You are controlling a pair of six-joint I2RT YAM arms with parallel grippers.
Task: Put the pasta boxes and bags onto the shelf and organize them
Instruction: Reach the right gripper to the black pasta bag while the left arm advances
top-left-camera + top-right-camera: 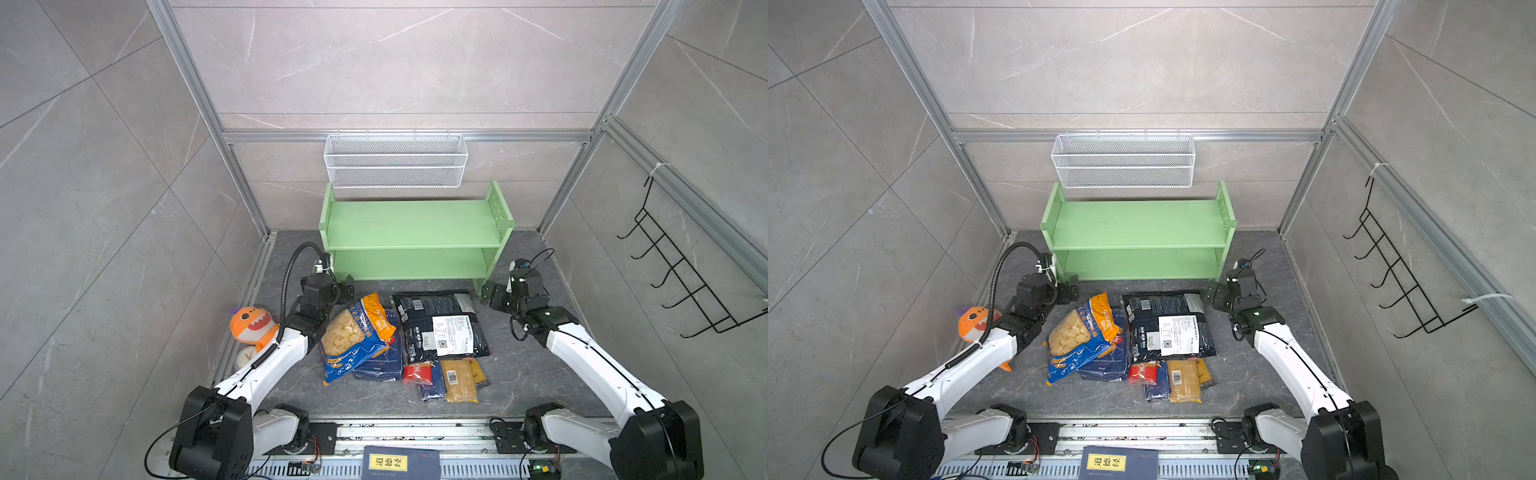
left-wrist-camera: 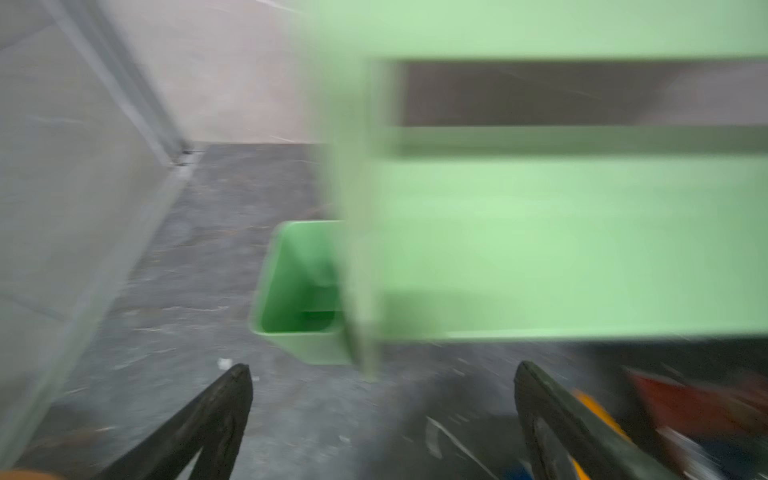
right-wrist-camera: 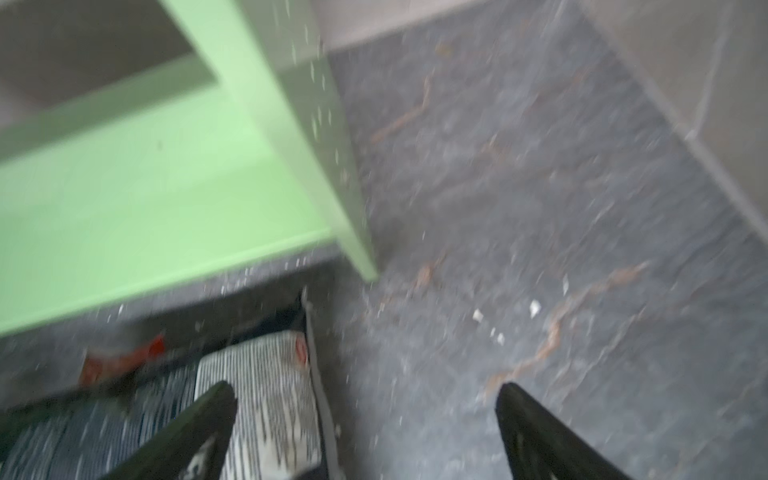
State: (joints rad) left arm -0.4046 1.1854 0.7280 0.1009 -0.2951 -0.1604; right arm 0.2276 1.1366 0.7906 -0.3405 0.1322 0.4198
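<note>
At the shelf's (image 1: 411, 224) front feet, left gripper (image 2: 382, 368) and right gripper (image 3: 365, 386) stand fully spread, holding nothing. Right gripper is just beside the black bag's (image 1: 415, 328) corner.

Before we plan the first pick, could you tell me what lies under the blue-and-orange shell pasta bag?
A dark blue pasta box lies under the shell pasta bag, only its right side showing. The rest is covered; anything else beneath is hidden.

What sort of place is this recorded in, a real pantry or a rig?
Probably a lab cell staged as a pantry: tile-look panels in an aluminium frame, a mounting rail in front, a green shelf with pasta bags lying before it.
</note>
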